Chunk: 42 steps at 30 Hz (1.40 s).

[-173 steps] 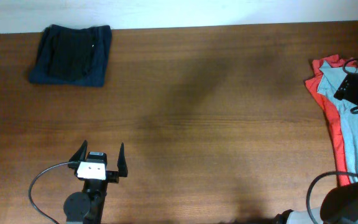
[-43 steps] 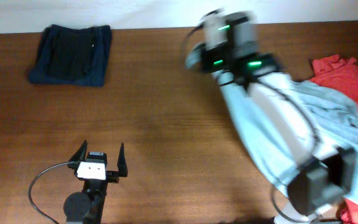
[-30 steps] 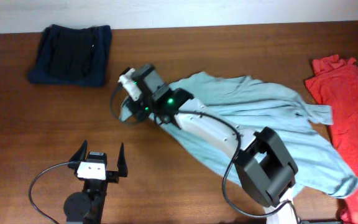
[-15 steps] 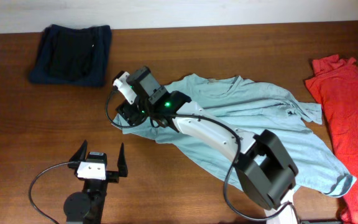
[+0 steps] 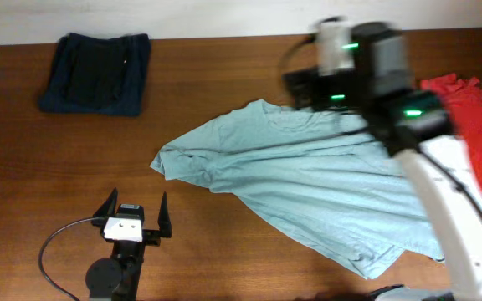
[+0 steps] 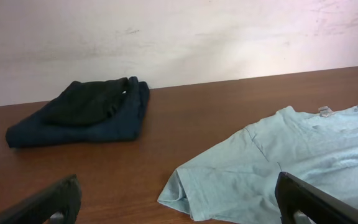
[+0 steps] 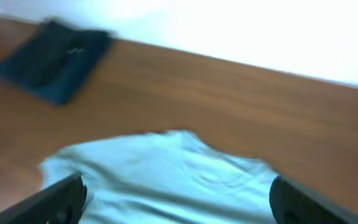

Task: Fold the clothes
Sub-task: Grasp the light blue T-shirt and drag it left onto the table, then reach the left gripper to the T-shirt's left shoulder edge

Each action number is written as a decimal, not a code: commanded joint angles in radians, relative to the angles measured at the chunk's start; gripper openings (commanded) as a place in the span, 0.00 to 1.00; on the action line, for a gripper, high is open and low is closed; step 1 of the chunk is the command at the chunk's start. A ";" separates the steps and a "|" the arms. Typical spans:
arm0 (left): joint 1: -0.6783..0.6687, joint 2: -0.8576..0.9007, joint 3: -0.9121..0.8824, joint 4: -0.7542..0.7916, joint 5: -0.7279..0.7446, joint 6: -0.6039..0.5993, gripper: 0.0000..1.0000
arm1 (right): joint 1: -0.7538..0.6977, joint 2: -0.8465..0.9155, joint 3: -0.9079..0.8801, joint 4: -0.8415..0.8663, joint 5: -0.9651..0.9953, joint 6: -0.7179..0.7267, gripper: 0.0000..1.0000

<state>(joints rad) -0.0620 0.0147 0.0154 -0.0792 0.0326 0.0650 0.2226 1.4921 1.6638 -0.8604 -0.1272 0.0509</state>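
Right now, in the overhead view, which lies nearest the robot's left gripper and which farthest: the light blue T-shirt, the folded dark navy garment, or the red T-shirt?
From the left gripper:
1. Light blue T-shirt, spread in the middle, its sleeve just ahead of the fingers.
2. Folded dark navy garment, in the far left corner.
3. Red T-shirt, at the right edge.

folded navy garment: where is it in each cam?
Overhead: folded navy garment at top left.
Left wrist: left of centre, in the background.
Right wrist: top left corner, blurred.
Shared landmark: the light blue T-shirt, visible in all three views.
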 commanded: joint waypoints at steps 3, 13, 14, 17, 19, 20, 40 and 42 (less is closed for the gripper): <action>-0.005 -0.008 -0.006 -0.001 -0.003 0.019 0.99 | -0.208 -0.006 0.004 -0.138 0.008 0.021 0.98; -0.005 -0.008 -0.006 -0.001 -0.003 0.019 1.00 | -0.367 0.007 0.004 -0.184 0.008 0.021 0.99; -0.005 -0.008 -0.006 -0.001 -0.003 0.019 0.99 | -0.368 0.007 0.004 -0.184 0.007 0.021 0.99; -0.005 -0.008 -0.006 0.000 -0.003 0.019 0.99 | -0.368 0.007 0.004 -0.184 0.007 0.021 0.98; -0.005 -0.008 -0.006 0.019 -0.003 0.019 0.99 | -0.368 0.007 0.004 -0.183 0.007 0.021 0.99; -0.005 -0.008 -0.006 0.008 -0.003 0.019 0.99 | -0.368 0.007 0.004 -0.184 0.007 0.021 0.99; -0.003 0.673 0.593 0.174 0.229 0.046 1.00 | -0.368 0.007 0.004 -0.183 0.008 0.021 0.99; -0.006 0.859 0.790 0.094 0.310 0.046 1.00 | -0.368 0.007 0.004 -0.183 0.007 0.021 0.98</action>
<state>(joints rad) -0.0620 0.6674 0.5846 0.0669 0.2153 0.0978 -0.1410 1.4971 1.6642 -1.0439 -0.1211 0.0715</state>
